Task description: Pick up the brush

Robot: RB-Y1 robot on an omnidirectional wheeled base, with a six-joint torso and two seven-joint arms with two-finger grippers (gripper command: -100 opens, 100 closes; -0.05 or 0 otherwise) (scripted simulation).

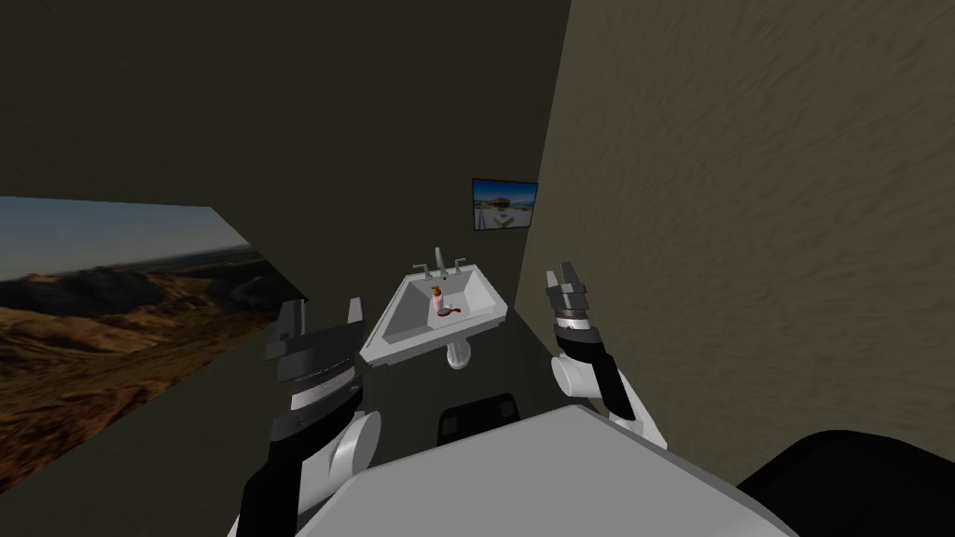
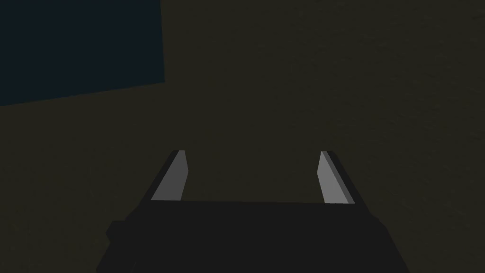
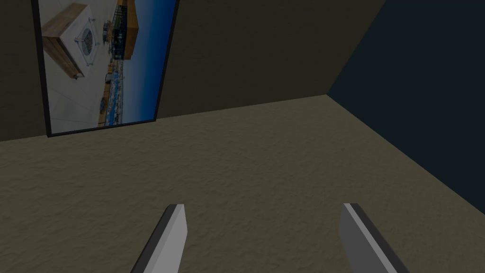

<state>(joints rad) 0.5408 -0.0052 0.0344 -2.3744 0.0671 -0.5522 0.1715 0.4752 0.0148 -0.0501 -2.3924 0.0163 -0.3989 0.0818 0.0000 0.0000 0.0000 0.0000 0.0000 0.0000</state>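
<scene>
1. A white pedestal sink [image 1: 416, 348] stands ahead in the middle of the head view, against the dark far wall and close to the tan wall on the right.
2. The small red brush [image 1: 447, 311] lies inside the sink's basin, on its bottom.
3. A pink bottle with an orange cap [image 1: 436, 299] stands upright just beside the brush, on its far side.
4. A grey faucet with two handles [image 1: 438, 264] sits on the sink's far edge.
5. The left pincer [image 1: 323, 315] is raised to the left of the sink, nearer than it. Its two blade fingers are spread wide and released, with nothing between them.
6. The right pincer [image 1: 562, 276] is raised to the right of the sink, near the tan wall. Its fingers are likewise parted and empty.
7. Both pincers are well apart from the brush, and the sink lies between them.
8. A small dark-framed picture [image 1: 505, 204] hangs on the far wall above the sink, to the right.
</scene>
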